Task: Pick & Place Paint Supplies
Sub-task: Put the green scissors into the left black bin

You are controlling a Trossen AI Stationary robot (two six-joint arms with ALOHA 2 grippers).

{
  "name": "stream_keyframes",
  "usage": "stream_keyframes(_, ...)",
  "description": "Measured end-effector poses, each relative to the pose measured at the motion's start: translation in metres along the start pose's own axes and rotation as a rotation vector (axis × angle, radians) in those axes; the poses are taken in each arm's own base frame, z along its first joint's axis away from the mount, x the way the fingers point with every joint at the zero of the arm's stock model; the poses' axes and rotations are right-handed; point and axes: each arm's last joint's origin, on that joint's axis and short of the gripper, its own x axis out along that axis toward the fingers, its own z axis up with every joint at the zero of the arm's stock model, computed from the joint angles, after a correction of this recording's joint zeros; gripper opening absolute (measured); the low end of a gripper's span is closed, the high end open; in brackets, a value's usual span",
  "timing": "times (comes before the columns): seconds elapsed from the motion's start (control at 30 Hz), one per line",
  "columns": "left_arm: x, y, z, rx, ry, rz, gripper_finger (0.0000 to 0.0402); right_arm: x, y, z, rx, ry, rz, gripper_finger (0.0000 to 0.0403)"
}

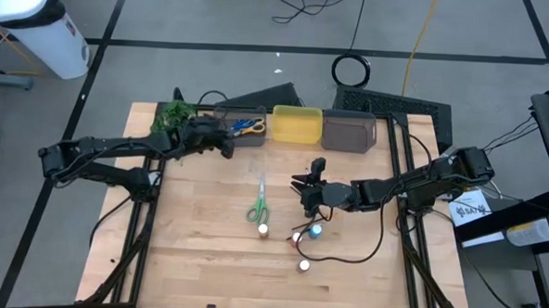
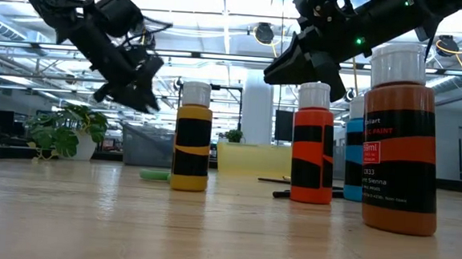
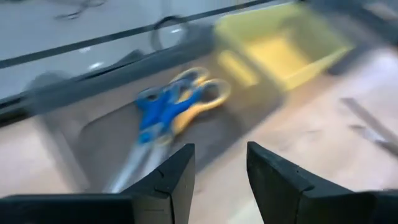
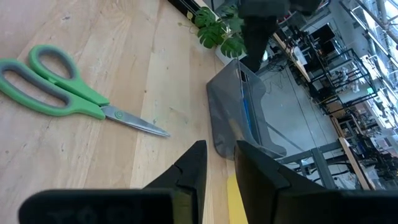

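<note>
Bright even light from ceiling lamps (image 2: 223,0), soft faint shadows on the desk (image 1: 205,253), left wrist view smeared with blur, blue-yellow scissors (image 3: 171,109) fuzzy, other views sharp

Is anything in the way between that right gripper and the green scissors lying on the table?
Nothing visible is. The right gripper hangs over the wood a little to the side of the green scissors, with only bare table between them. The small paint bottles stand on the near side, away from that path.

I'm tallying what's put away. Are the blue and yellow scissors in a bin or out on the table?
In. The blue and yellow scissors lie inside the grey bin, as the left wrist view also shows.
</note>
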Motion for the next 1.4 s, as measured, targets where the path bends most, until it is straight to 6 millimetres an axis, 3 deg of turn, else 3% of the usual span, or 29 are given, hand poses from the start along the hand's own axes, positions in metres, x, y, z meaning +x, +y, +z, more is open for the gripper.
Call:
stream_keyframes(0.27,-0.011,-0.022,0.009,0.06,-0.058,-0.312,0.0154,0.0,-0.003,0.004,0.121,-0.036,-0.021,0.007)
stream_keyframes(0.57,-0.006,-0.042,-0.005,0.098,0.007,-0.409,0.0154,0.0,-0.004,0.005,0.144,-0.049,-0.029,0.0071)
stream_keyframes(0.87,0.007,-0.084,-0.049,0.349,0.114,-0.569,0.0154,0.0,-0.004,0.006,0.144,-0.052,-0.031,0.0071)
stream_keyframes(1.03,0.023,-0.105,-0.075,0.548,0.033,-0.553,0.0154,0.0,-0.004,0.006,0.145,-0.053,-0.032,0.0071)
stream_keyframes(1.27,0.04,-0.111,-0.1,0.691,0.028,-0.549,0.0154,0.0,-0.004,0.006,0.143,-0.056,-0.033,0.0071)
stream_keyframes(1.4,0.049,-0.105,-0.11,0.714,0.059,-0.448,0.0154,0.0,-0.005,0.007,0.151,-0.066,-0.039,0.0071)
